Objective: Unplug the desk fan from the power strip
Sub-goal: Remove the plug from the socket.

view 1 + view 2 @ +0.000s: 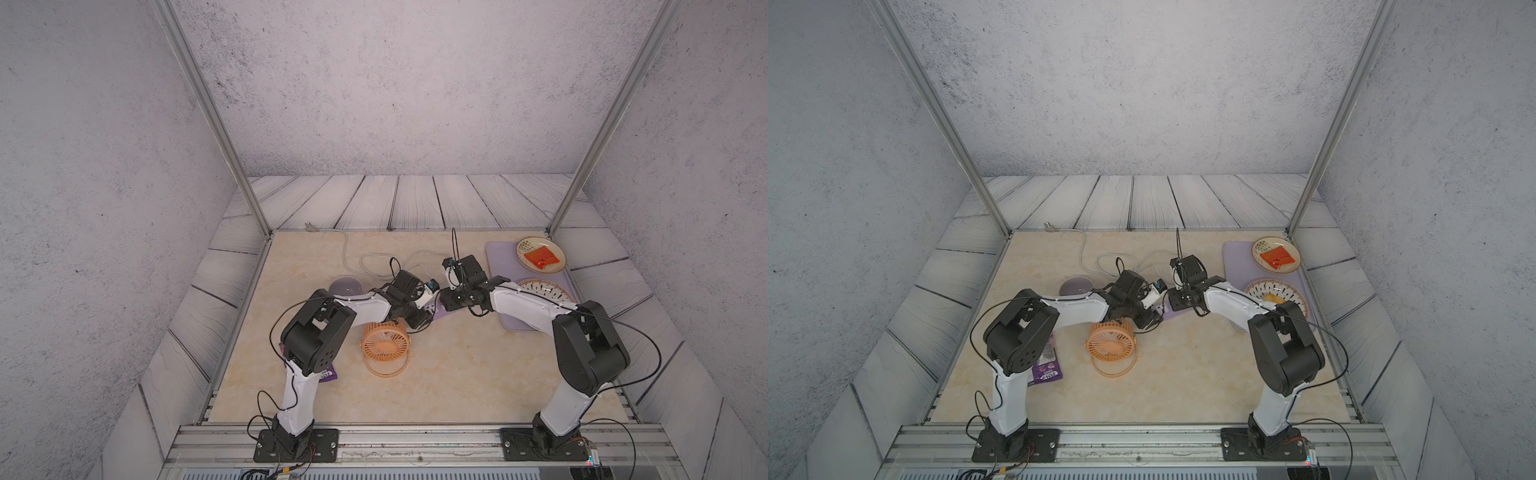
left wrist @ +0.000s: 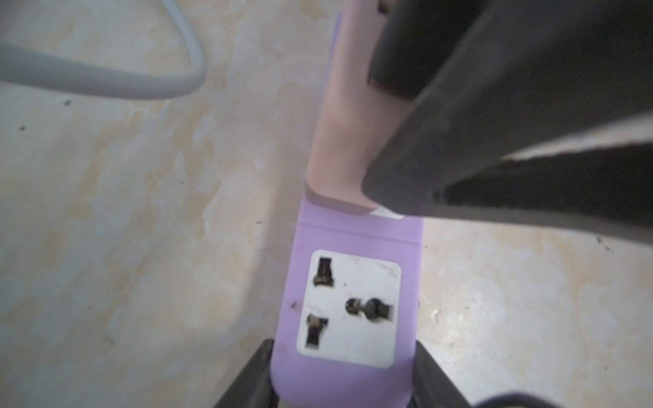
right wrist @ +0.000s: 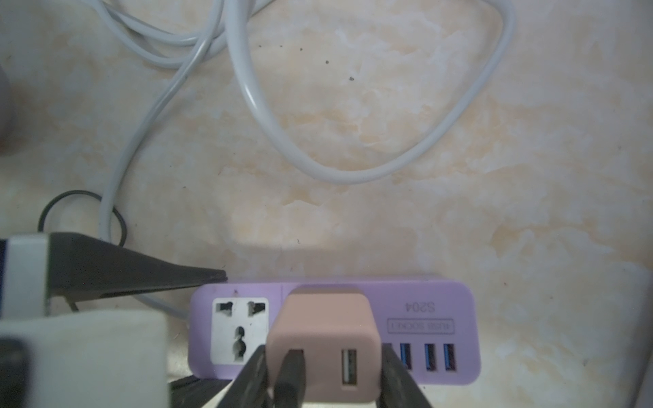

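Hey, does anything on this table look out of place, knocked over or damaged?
Nothing looks spilled or broken. The only untidy thing is the whitish cable, lying in loose, crossing loops beyond the power strip.

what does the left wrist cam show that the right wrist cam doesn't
Both wrist views: the left gripper closed across the end of the power strip, a finger on each long side.
Only the right wrist view: the strip's row of blue USB ports, the black cord plugged into the plug block, and the right gripper clamping that block from both sides.
Both: the lilac strip, the pink plug block seated in it, the empty white socket face and the whitish cable.
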`<state>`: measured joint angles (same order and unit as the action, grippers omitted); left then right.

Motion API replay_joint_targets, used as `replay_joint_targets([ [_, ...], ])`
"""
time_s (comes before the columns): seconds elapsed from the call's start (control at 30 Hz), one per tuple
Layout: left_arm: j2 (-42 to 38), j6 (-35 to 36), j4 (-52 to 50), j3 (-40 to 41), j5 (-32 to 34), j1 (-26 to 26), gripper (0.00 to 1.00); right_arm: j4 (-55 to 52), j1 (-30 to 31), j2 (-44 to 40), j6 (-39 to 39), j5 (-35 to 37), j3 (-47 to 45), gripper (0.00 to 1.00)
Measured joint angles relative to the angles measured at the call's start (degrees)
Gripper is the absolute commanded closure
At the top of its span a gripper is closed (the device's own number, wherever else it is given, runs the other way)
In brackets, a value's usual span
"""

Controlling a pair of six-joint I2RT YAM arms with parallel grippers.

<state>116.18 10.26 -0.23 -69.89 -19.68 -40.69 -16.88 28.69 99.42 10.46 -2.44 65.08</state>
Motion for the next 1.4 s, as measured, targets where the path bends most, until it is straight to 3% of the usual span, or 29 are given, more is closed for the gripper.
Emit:
replay_joint_targets([
  [0.37,0.00,-0.04,-0.04,0.00,0.02,0.00,1.00,-0.24,0.02,0.13,0.09,0.24,0.22,0.60],
  [0.7,0.00,-1.73,0.02,0.00,0.02,0.17,1.00,-6.64,0.28,2.69,0.02,1.49,5.46,0.61],
  [1.07,0.00,-0.20,0.00,0.00,0.72,0.04,1.00,0.48,0.33,0.44,0.48,0.63,0.24,0.61],
  [1.4,0.00,0.00,-0.02,-0.02,0.85,0.04,1.00,0.15,0.44,0.44,0.72,0.98,0.35,0.61],
])
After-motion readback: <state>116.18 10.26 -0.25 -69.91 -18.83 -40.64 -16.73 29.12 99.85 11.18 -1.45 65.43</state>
